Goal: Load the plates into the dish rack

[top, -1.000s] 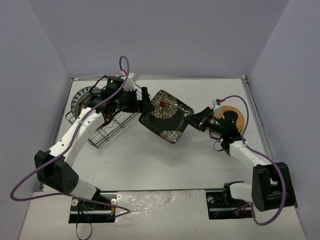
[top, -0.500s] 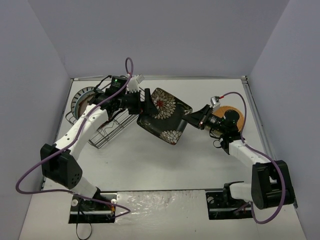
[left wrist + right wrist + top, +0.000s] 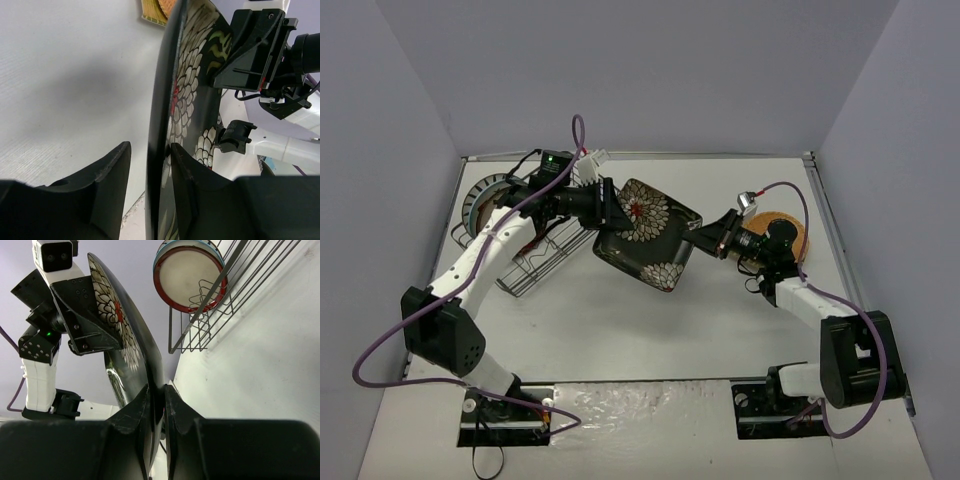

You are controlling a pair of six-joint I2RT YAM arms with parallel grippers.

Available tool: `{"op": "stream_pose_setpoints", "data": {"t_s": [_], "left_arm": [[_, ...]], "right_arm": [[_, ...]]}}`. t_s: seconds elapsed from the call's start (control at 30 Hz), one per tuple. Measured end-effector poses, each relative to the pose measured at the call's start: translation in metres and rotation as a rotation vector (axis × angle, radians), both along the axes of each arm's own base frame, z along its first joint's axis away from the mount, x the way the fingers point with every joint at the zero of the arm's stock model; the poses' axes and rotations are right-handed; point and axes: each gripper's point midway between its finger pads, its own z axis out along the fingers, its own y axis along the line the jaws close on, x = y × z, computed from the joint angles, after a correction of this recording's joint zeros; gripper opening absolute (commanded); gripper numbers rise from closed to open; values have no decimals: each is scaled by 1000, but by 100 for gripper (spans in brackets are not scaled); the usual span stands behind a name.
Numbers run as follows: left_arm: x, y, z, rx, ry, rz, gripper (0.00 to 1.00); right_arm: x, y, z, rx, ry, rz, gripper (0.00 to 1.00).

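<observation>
The dark square plate [image 3: 642,232] with white flower patterns hangs tilted above the table's middle, between both arms. My right gripper [image 3: 700,240] is shut on its right edge; in the right wrist view both fingers pinch the rim [image 3: 156,388]. My left gripper [image 3: 612,212] straddles the plate's left edge [image 3: 162,100]. One finger lies on the patterned face, while the other stands a small gap off the back. The dish rack [image 3: 535,255] lies at the left, holding a red-rimmed plate [image 3: 189,272] and a striped plate [image 3: 480,195] upright.
An orange-tan round plate [image 3: 790,232] lies flat on the table at the right, partly behind my right arm. White walls close the table on the left, right and far sides. The rack's wire wall [image 3: 210,315] stands beyond the held plate.
My left gripper has shifted slightly right at the square plate's left edge and its jaws have narrowed around the rim. The right gripper has kept its grip and shifted slightly left.
</observation>
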Motion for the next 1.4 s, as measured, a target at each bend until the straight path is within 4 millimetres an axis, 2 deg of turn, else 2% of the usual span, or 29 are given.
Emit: {"op": "stream_pose_setpoints", "data": {"t_s": [0.3, 0.53, 0.9, 1.23, 1.4], "left_arm": [[-1, 16, 2, 8, 14, -10, 32], [-5, 17, 6, 18, -1, -37, 38], [-8, 17, -1, 37, 25, -53, 37], [-14, 7, -4, 36, 32, -90, 29], [-16, 3, -5, 32, 39, -109, 7]], "right_arm": [[-2, 1, -3, -3, 3, 18, 0], [-4, 2, -3, -6, -1, 30, 0], [-4, 2, -3, -7, -5, 36, 0], [-4, 2, -3, -9, -7, 37, 0], [-4, 2, -4, -14, -11, 36, 0]]}}
